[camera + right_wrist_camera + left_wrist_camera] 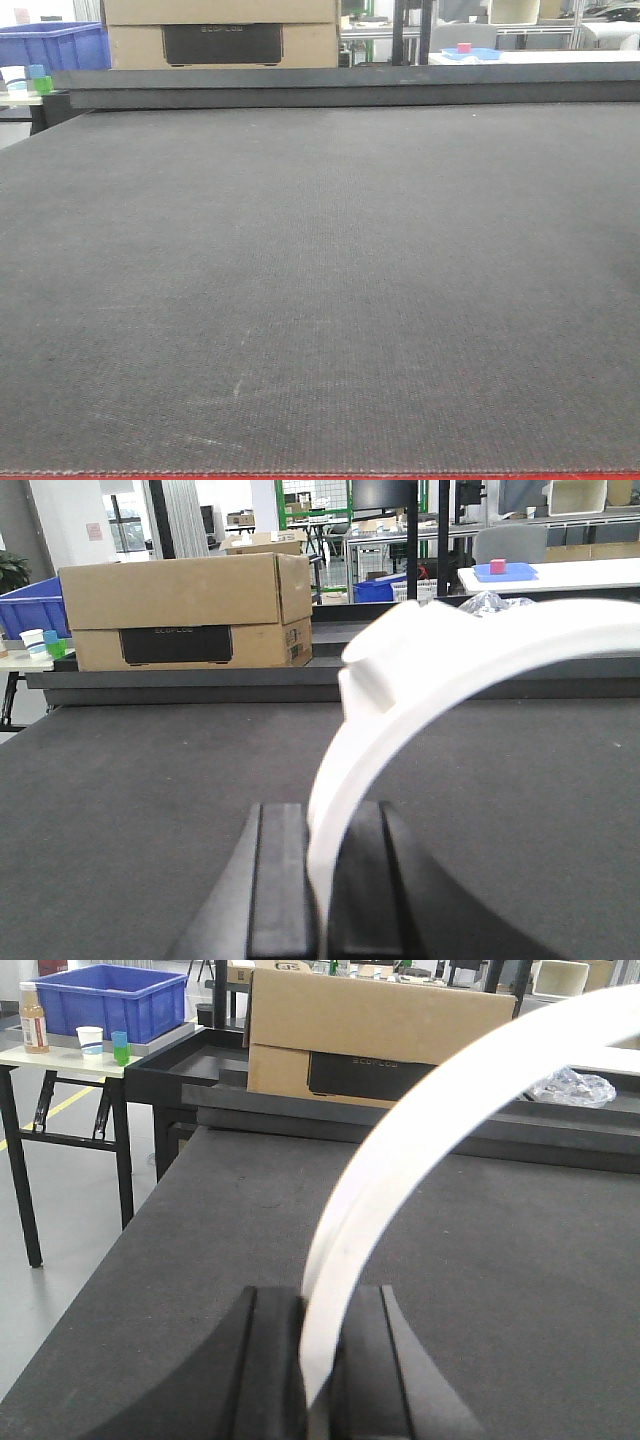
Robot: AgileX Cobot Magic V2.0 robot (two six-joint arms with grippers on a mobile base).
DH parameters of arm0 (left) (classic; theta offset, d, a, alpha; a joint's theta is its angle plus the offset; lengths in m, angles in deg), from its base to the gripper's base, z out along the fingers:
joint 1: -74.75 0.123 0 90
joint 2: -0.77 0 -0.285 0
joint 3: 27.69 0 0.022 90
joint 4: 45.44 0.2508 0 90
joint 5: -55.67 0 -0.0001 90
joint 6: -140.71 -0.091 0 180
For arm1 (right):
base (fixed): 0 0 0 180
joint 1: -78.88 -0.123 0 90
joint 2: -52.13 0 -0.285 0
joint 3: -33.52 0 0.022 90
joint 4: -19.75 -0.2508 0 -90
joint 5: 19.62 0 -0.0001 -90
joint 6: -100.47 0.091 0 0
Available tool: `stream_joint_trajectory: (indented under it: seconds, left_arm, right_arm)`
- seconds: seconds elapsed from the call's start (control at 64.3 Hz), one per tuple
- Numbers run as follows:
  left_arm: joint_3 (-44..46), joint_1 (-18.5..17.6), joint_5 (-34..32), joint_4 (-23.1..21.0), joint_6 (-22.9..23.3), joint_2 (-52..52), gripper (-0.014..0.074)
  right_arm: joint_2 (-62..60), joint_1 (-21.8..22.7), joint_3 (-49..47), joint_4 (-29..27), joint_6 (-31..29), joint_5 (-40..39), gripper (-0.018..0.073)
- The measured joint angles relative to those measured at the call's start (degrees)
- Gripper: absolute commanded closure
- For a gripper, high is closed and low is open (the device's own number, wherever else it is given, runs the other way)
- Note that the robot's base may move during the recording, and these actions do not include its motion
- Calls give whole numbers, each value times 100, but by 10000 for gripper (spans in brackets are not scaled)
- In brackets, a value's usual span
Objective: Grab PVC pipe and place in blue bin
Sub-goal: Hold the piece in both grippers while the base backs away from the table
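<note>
My left gripper [320,1305] is shut on a slim off-white PVC pipe [430,1110] that arcs up and right out of the jaws, above the dark mat. My right gripper [320,820] is shut on a similar white curved pipe [450,660] with a raised block on its outer edge. Neither pipe's far end shows. The blue bin [110,1000] stands on a side table beyond the mat's far left corner. It also shows in the front view [55,45] and the right wrist view [30,605]. The front view shows neither gripper nor pipe.
A dark mat [320,280] covers the table, with a raised black ledge [350,88] at its far edge. A cardboard box [185,605] stands behind the ledge. The side table [60,1055] also holds a bottle and cups. A crumpled plastic bag [572,1087] lies far right.
</note>
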Motion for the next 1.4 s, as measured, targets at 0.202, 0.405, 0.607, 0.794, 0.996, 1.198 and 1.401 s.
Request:
stream_joint_trajectory:
  seconds: [0.202,0.405,0.607,0.794,0.996,1.198,1.401]
  left_arm:
    - [0,0,0,0,0,0,707]
    - [0,0,-4,0,0,0,707]
    - [0,0,-14,0,0,0,707]
    - [0,0,-14,0,0,0,707]
    - [0,3,-14,0,0,0,707]
    - [0,3,-14,0,0,0,707]
    - [0,3,-14,0,0,3,707]
  right_arm:
    - [0,0,0,0,0,0,711]
    - [0,0,0,0,0,0,711]
    - [0,0,0,0,0,0,711]
    - [0,0,0,9,0,0,711]
    - [0,0,0,9,0,0,711]
    - [0,0,0,9,0,0,711]
    - [0,0,0,9,0,0,711]
